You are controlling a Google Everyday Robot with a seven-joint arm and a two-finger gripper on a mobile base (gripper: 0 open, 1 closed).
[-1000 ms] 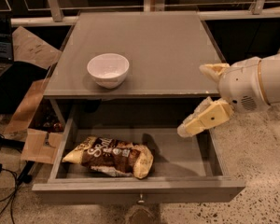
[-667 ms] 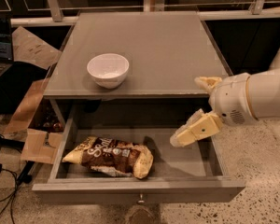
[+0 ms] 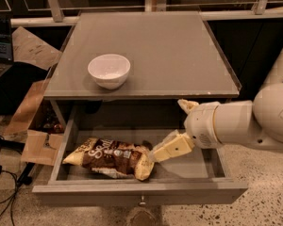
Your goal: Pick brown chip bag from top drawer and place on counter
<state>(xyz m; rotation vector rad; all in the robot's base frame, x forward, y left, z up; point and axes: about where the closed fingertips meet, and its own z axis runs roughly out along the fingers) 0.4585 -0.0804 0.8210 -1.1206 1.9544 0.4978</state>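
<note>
Reaches in from the right with the white arm [image 3: 245, 124], low over the open top drawer [image 3: 132, 190]. Holds the tool [image 3: 167, 129] spread wide and empty, lower finger [image 3: 172, 148] tipped down beside the right end of the brown chip bag [image 3: 111, 157], upper finger near the counter [image 3: 170, 51] edge. Bag lying flat at the drawer's left. On the counter, a white bowl [image 3: 109, 70]; left of the cabinet, a cardboard box [image 3: 30, 126].
</note>
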